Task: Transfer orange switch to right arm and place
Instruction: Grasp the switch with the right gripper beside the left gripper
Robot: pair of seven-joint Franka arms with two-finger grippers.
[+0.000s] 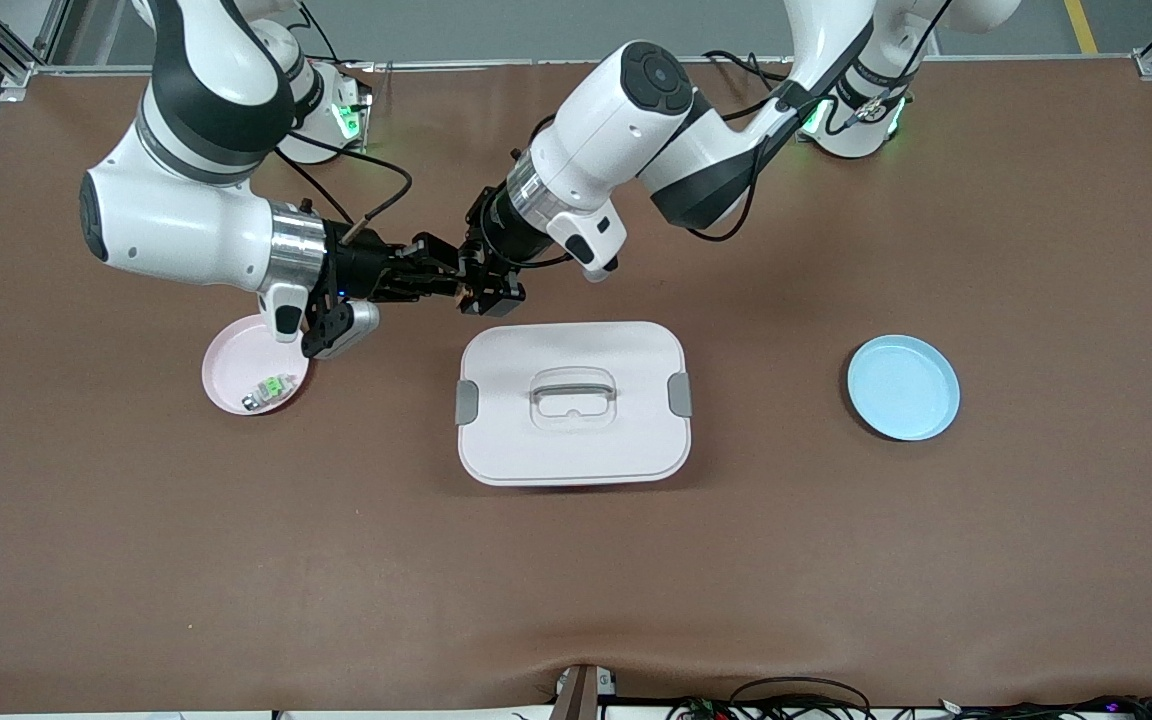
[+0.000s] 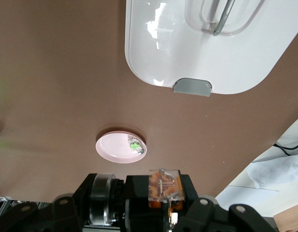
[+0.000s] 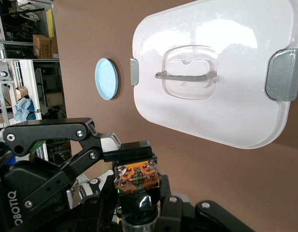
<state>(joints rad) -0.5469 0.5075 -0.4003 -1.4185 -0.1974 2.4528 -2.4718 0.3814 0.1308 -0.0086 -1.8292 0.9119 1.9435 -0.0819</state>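
Both grippers meet in the air over the brown table, just by the white box's edge toward the arms' bases. The orange switch (image 1: 463,289), a small black block with an orange face under a clear cover, sits between them. In the left wrist view the orange switch (image 2: 163,185) is clamped in my left gripper (image 2: 163,195). In the right wrist view the orange switch (image 3: 136,176) sits in my right gripper (image 3: 137,182), with the left gripper's fingers (image 3: 111,144) pressed on it too. Seen from the front, my right gripper (image 1: 441,279) and left gripper (image 1: 489,291) both grip it.
A white lidded box (image 1: 626,455) with a clear handle lies mid-table. A pink plate (image 1: 226,372) holding a small green-and-clear part (image 1: 274,388) lies toward the right arm's end. A blue plate (image 1: 903,387) lies toward the left arm's end.
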